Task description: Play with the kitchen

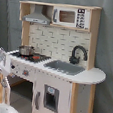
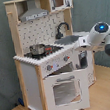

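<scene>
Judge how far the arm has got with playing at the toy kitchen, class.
Done: nothing shows as finished, though the oven door hangs slightly ajar in the second exterior view. In hand: the arm is beside the kitchen at counter height, near the sink. Left: the pot sits on the hob, and the microwave is closed.
</scene>
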Robot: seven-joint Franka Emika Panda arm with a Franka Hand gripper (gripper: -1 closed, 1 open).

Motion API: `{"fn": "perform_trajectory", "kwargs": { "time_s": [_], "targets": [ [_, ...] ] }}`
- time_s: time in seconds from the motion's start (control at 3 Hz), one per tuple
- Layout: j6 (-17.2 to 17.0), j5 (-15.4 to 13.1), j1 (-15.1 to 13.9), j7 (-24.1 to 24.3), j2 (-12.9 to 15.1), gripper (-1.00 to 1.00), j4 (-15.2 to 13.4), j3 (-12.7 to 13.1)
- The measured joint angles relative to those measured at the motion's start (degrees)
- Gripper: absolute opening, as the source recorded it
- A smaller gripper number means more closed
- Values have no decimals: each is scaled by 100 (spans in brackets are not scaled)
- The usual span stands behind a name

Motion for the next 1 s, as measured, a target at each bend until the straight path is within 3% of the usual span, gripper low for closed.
{"fn": "perform_trajectory", "kwargs": {
  "time_s": [1.0],
  "targets": [
    [953,-1,-535,-311,1384,100,62,263]
  ]
}}
